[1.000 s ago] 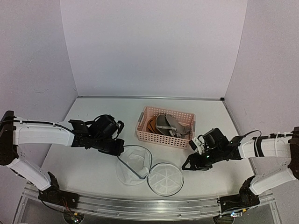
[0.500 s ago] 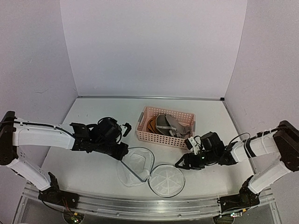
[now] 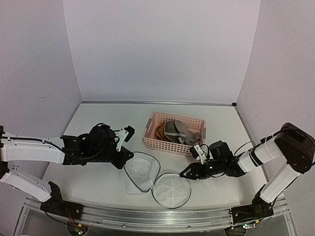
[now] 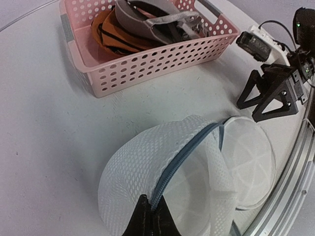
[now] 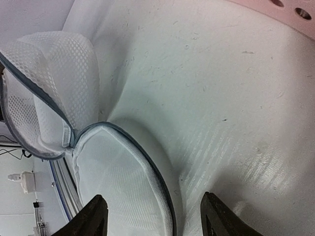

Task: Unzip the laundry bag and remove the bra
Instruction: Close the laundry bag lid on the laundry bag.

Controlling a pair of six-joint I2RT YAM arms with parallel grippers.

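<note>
The laundry bag [image 3: 140, 172] lies unzipped on the table, a white mesh cylinder with a grey zip rim. Its round ribbed lid [image 3: 171, 189] is flopped flat to the right. My left gripper [image 3: 129, 157] is shut on the bag's zip rim; the wrist view shows the pinch [image 4: 153, 199] at the mesh bag [image 4: 147, 167]. My right gripper [image 3: 183, 175] is open and low, and its jaws [image 5: 153, 194] straddle the lid's rim [image 5: 162, 191]. The bra [image 3: 173, 130], grey with an orange-brown inside, lies in the pink basket [image 3: 167, 146], also visible as the bra [image 4: 147, 22].
The pink perforated basket [image 4: 147, 64] stands behind the bag, mid-table. The metal rail [image 3: 147, 216] runs along the near edge, close to the lid. The white walls stand far off on three sides.
My left gripper lifted the bag's rim a little. My right gripper moved left and down to the lid's edge.
</note>
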